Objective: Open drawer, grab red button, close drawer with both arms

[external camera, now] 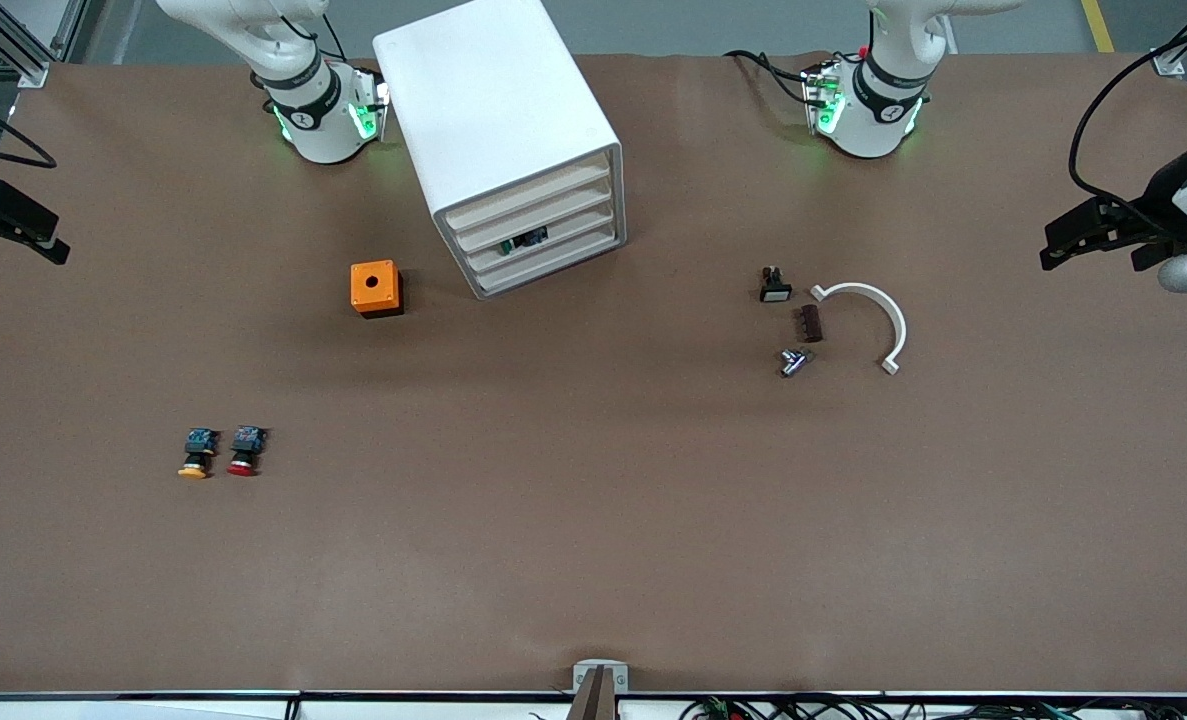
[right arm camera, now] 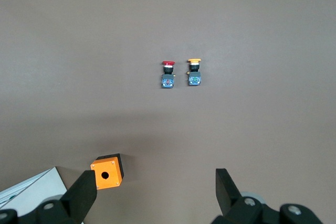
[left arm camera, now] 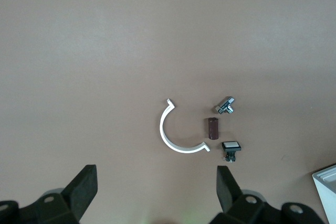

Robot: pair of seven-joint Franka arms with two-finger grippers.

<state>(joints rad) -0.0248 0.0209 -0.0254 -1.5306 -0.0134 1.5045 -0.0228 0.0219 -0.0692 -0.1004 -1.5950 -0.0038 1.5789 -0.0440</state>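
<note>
The white cabinet (external camera: 498,120) stands between the arm bases with all four drawers shut. The drawer (external camera: 538,212) is second from the top. The red-capped button (external camera: 244,451) lies on the table toward the right arm's end, beside a yellow-capped one (external camera: 196,453). Both show in the right wrist view, red (right arm camera: 168,74) and yellow (right arm camera: 195,72). My right gripper (external camera: 8,225) (right arm camera: 156,190) hangs open and empty, high over the right arm's end. My left gripper (external camera: 1093,235) (left arm camera: 157,187) hangs open and empty, high over the left arm's end.
An orange cube box with a hole (external camera: 376,288) (right arm camera: 107,171) sits beside the cabinet. Toward the left arm's end lie a white arc (external camera: 878,315) (left arm camera: 173,135), a brown block (external camera: 810,323), a metal piece (external camera: 793,362) and a small switch (external camera: 775,286).
</note>
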